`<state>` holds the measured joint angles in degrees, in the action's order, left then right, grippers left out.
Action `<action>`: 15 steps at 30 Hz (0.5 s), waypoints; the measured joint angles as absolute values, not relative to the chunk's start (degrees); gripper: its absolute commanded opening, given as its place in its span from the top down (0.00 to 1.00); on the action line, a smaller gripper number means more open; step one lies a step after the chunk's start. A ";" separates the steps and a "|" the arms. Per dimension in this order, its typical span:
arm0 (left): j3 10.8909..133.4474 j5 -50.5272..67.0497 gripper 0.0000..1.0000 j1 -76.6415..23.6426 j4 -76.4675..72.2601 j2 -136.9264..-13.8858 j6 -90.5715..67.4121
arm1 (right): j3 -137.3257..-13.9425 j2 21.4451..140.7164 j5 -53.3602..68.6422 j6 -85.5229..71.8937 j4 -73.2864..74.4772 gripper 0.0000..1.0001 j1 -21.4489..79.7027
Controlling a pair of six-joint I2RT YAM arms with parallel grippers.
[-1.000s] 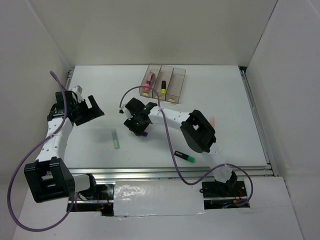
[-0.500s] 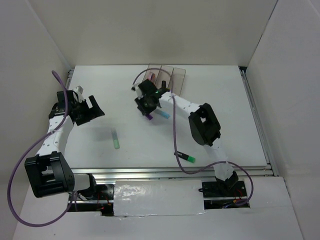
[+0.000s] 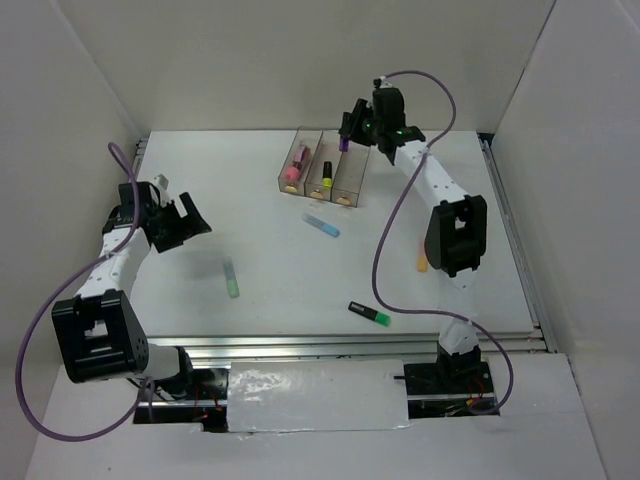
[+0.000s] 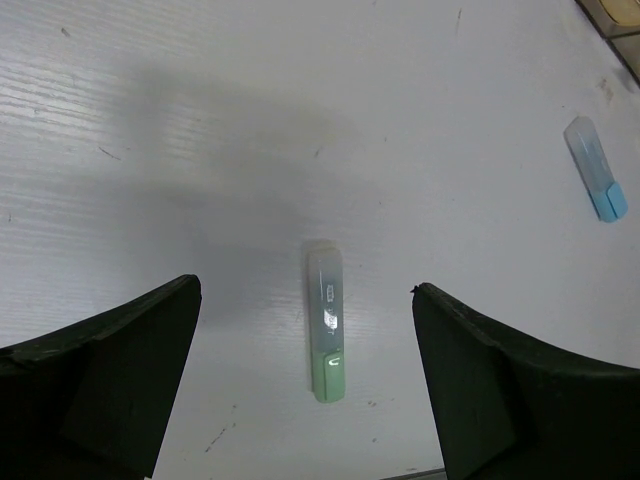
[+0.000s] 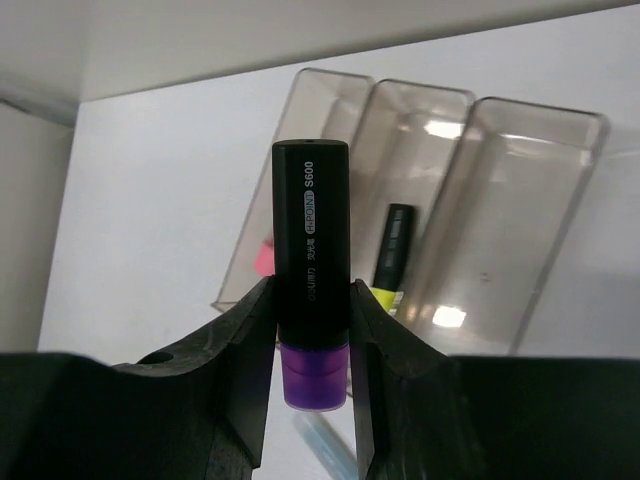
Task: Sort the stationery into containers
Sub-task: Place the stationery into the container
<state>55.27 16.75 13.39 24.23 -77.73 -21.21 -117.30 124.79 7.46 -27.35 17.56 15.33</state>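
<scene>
Clamped on the purple highlighter (image 5: 311, 220), the right end effector (image 5: 310, 305) hovers at the upper-right end of the three joined bins (image 3: 358, 160), with the pen's axis nearly along their length.

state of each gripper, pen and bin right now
left gripper: open, empty
right gripper: shut on purple highlighter
purple highlighter: gripped, off the table
mint highlighter: loose on table
light blue highlighter: loose on table
green highlighter: loose on table
left bin: holds pink highlighter
middle bin: holds yellow highlighter
</scene>
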 measured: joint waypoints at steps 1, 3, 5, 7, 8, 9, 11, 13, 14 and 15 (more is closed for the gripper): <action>55.27 16.75 0.01 13.39 24.12 -78.39 -21.30 | -117.99 125.47 7.81 -27.68 17.34 1.00 16.25; 55.27 16.73 0.01 13.39 23.99 -79.70 -21.37 | -119.20 127.20 8.45 -28.29 16.38 1.00 17.89; 55.27 16.71 0.01 13.39 24.01 -80.73 -21.39 | -119.22 128.79 8.73 -28.93 15.97 0.98 19.35; 55.27 16.58 0.01 13.37 23.97 -81.10 -21.43 | -119.22 130.37 8.75 -29.41 15.90 0.97 20.32; 55.27 16.56 0.01 13.39 23.94 -81.14 -21.43 | -119.22 131.13 8.73 -29.65 15.88 0.94 20.56; 55.27 16.53 0.01 13.39 23.88 -81.14 -21.45 | -119.22 131.79 8.60 -29.95 15.88 0.92 20.64; 55.27 16.47 0.01 13.37 23.81 -81.17 -21.50 | -119.22 132.84 8.23 -30.41 15.90 0.83 20.62; 55.27 16.40 0.01 13.39 23.81 -81.17 -21.52 | -119.22 133.51 7.77 -30.79 15.86 0.79 20.62; 55.27 16.36 0.01 13.39 23.81 -81.17 -21.54 | -119.22 133.60 7.66 -30.94 15.86 0.78 20.62; 55.27 16.32 0.01 13.37 23.81 -81.17 -21.56 | -119.22 133.69 7.46 -31.14 15.81 0.71 20.62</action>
<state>55.27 16.32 13.37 23.81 -81.17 -21.56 -119.22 133.69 7.46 -31.14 15.81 20.62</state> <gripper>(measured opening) 0.993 0.375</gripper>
